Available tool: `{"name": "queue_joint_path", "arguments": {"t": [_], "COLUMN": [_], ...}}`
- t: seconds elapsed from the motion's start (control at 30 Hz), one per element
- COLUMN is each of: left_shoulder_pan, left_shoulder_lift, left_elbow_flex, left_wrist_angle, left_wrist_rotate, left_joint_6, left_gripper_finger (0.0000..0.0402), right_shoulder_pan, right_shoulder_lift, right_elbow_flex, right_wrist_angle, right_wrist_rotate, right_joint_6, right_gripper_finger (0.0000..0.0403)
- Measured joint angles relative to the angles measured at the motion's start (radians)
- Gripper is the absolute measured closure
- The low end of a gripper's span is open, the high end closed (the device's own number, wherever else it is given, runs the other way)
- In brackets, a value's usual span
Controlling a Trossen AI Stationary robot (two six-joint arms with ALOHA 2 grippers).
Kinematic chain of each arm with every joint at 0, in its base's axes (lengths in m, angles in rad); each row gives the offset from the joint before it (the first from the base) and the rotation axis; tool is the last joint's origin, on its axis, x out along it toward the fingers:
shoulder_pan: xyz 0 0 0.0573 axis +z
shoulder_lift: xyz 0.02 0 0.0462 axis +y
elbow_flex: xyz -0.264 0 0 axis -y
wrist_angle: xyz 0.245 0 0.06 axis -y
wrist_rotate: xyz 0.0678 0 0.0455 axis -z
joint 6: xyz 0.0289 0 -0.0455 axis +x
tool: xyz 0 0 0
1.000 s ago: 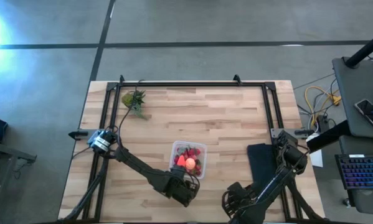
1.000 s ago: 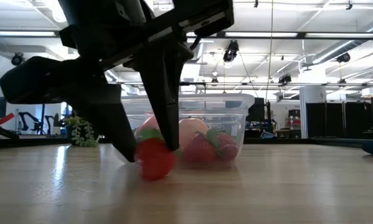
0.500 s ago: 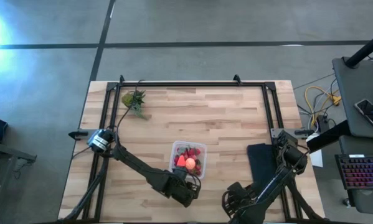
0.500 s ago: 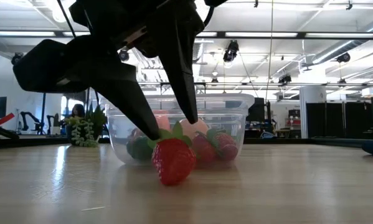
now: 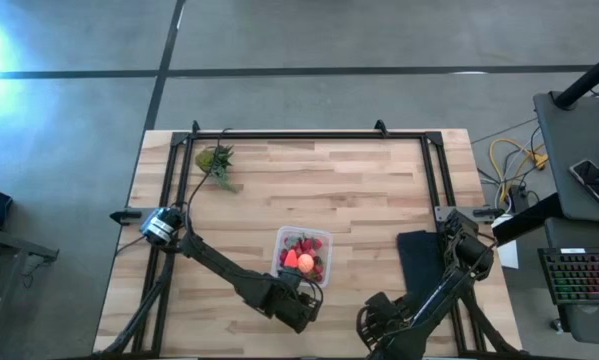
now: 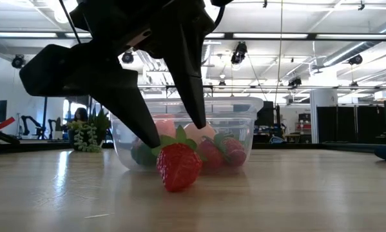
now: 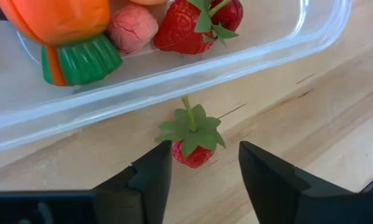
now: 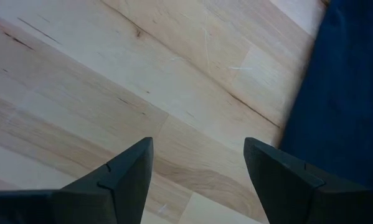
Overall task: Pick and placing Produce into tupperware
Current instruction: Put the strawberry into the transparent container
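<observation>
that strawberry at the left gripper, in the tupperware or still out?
Out. The strawberry sits on the wooden table just outside the tupperware wall, just below the left gripper fingers, which stand apart above it.

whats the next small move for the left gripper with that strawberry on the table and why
Probably close the left gripper on the strawberry again. The berry sits on the wooden table just outside the tupperware, below the fingertips, which look slightly apart above it, so it isn't firmly held for a lift.
</observation>
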State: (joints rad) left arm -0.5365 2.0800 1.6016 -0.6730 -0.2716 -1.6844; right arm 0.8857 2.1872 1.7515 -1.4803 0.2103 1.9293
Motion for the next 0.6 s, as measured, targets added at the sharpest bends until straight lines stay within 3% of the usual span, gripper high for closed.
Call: {"name": "queue_joint_path", "arguments": {"t": [0.3, 0.6], "left_shoulder_pan": [0.000, 0.000], "left_shoulder_lift": [-0.001, 0.016], "left_elbow_flex": [-0.002, -0.008], "left_wrist_angle": [0.004, 0.062], "left_wrist_rotate": [-0.005, 0.006], "left_joint_6": [0.000, -0.003], "left_gripper_finger": [0.0173, 0.0166], "right_shoulder_pan": [0.000, 0.000], "right_shoulder_lift": [0.000, 0.000], "right_elbow_flex": [-0.009, -0.022], "right_wrist_angle": [0.000, 0.001], "right_wrist_rotate": [0.000, -0.001], "right_joint_6": [0.000, 0.000], "right_gripper_finger": [0.0158, 0.0158]}}
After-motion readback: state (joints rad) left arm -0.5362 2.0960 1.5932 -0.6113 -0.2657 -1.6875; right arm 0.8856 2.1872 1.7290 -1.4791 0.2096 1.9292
